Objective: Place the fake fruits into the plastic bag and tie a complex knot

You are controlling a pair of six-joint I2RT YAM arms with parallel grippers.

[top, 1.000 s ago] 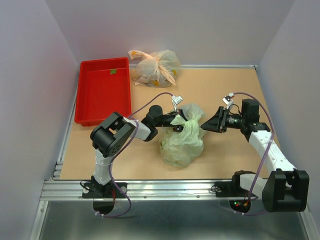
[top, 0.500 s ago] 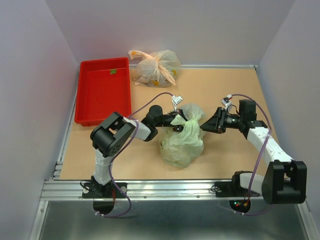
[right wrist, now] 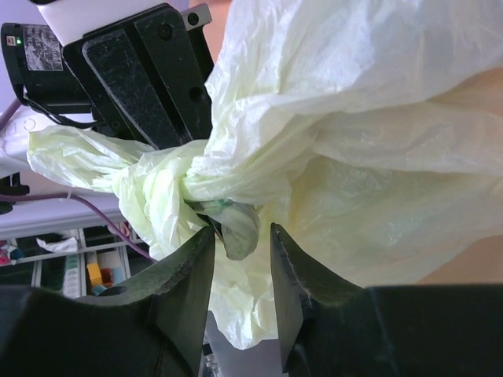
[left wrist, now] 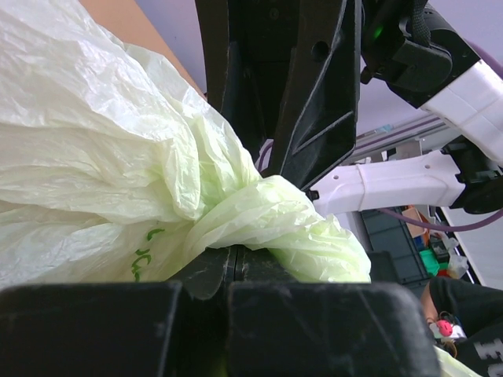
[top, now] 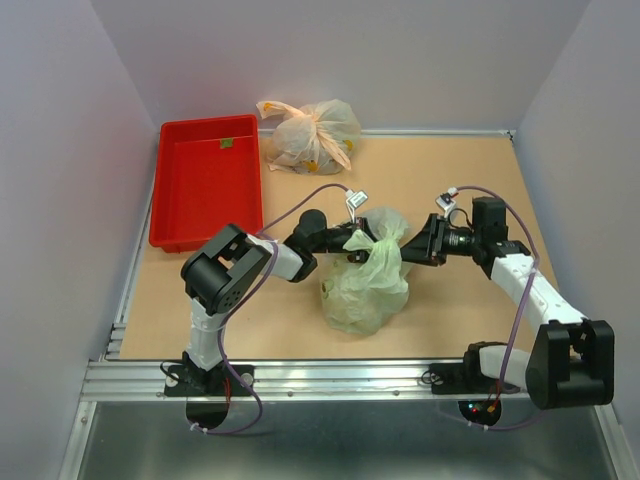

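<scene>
Thin, crinkly, translucent pale-green film on the plastic bag (top: 365, 285) at mid-frame; gleams softly along the creases. Smooth, shiny red plastic on the tray (top: 205, 195) at upper left. Wrinkled translucent orange film on the second bag (top: 310, 135) beside it. Matt, wood-like board for the table (top: 450, 170). Brushed metal on the rail (top: 330, 378) low in the frame. Scuffed matt black plastic on the left gripper (left wrist: 232, 271) and right gripper (right wrist: 240, 239).

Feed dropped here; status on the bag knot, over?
Left claw shut on plastic bag tail. Right claw open at the knot. Nothing in the way.
</scene>
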